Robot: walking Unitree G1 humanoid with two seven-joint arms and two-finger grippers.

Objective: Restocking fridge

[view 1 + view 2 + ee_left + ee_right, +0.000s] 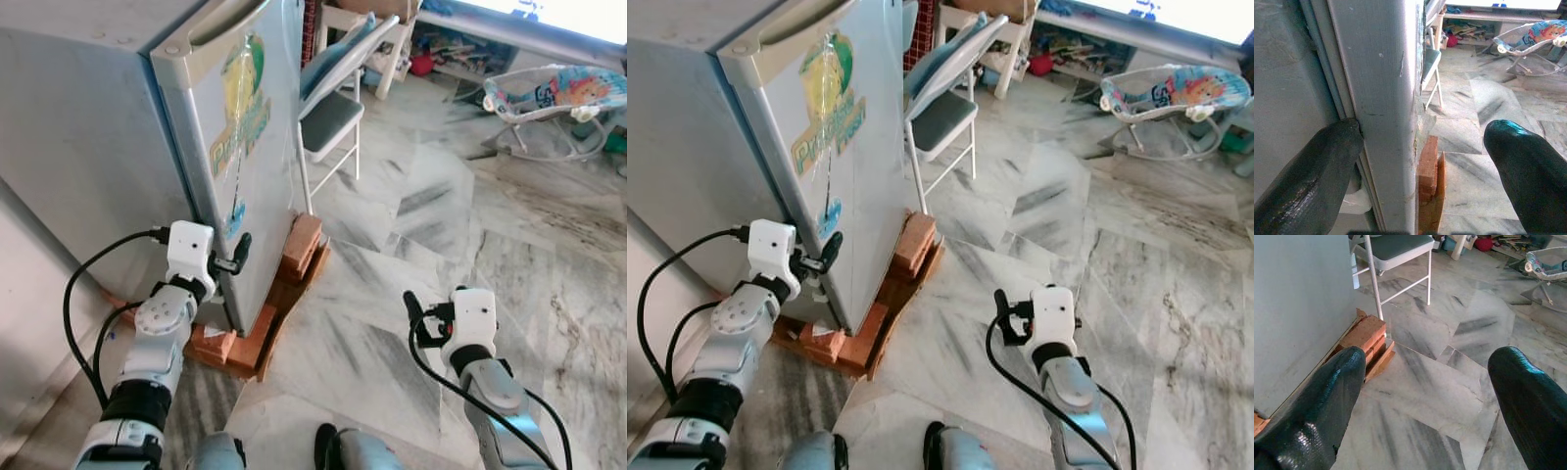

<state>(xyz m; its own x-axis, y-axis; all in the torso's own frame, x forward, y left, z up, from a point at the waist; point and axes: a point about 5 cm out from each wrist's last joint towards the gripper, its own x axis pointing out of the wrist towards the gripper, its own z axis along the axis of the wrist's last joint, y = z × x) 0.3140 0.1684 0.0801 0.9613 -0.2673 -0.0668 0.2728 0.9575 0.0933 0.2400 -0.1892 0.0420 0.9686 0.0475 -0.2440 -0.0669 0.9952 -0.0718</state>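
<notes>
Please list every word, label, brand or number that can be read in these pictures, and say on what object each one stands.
Nothing can be read with certainty.
Large sticker on the fridge door: yellow-green lettering beginning perhaps "Pr", too blurred to read.
Small blue sticker lower on the same door, near the left claw: too small to read.
Baby bouncer: colourful printed pictures, no legible words.

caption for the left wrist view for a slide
Open left gripper straddles the closed fridge door's edge, one finger in the door seam, bricks below.
</notes>
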